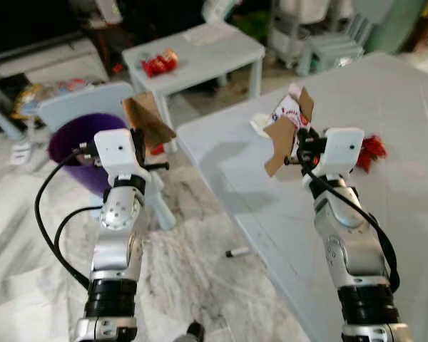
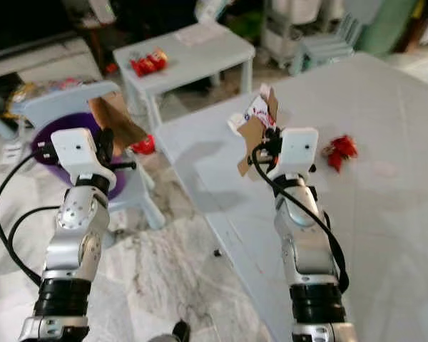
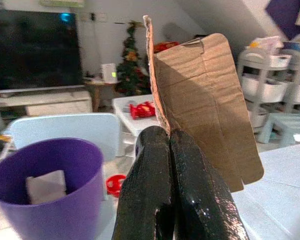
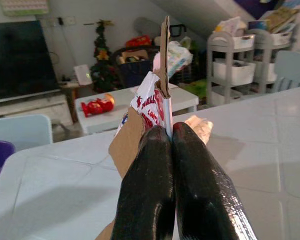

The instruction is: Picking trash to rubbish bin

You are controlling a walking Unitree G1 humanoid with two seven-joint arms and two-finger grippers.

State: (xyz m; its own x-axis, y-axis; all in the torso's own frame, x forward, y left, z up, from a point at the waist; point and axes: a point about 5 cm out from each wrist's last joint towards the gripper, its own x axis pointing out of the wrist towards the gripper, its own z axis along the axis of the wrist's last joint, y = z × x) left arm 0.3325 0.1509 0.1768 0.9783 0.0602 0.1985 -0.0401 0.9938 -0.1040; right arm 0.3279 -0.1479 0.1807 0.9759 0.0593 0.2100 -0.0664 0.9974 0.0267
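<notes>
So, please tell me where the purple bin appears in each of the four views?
Left eye view: purple bin at the left, behind the left gripper that holds a cardboard piece.
Right eye view: at the left edge, behind that same arm.
Left wrist view: lower left, with a pale piece inside.
Right wrist view: a purple sliver at the left edge.
Shared landmark: the small white table with red wrappers.

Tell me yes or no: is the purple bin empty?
No: the left wrist view shows a pale crumpled piece already lying inside the purple bin.
</notes>
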